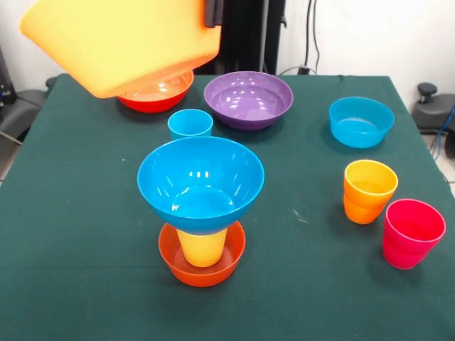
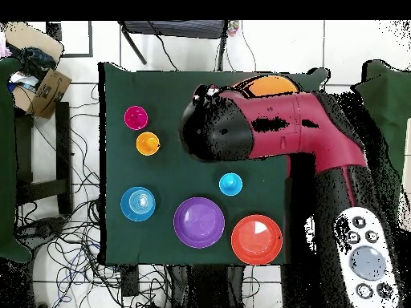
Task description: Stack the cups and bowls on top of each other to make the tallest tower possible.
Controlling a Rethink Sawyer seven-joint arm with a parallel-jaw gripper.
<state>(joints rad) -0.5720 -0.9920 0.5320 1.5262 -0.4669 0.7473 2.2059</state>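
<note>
Gripper fingers cannot be made out in either view: in the front view only a black part of the arm (image 1: 213, 13) shows at the top edge, right against the large light orange glossy plastic bowl (image 1: 121, 39), which hangs tilted in the air at the upper left. That bowl is clamped. From overhead the red and black arm (image 2: 273, 132) covers the middle of the dark green cloth-covered table (image 1: 71, 213), with a sliver of the light orange bowl showing past it.

Near the front edge stands the tower (image 1: 201, 213): a small red-orange plastic bowl (image 1: 202, 264) on the cloth, a yellow plastic cup (image 1: 202, 249) upright inside it, and a large blue plastic bowl (image 1: 200, 181) sitting mouth-up on the cup's rim.

Behind the tower a blue plastic cup (image 1: 190, 123) stands alone. A purple plastic bowl (image 1: 249, 98) sits just beyond it, and a medium red-orange bowl (image 1: 158, 94) lies partly hidden under the raised bowl. A small teal-blue bowl (image 1: 361, 121) sits toward the right. An orange plastic cup (image 1: 368, 190) and a pinkish red plastic cup (image 1: 412, 232) stand close together at the right side.
</note>
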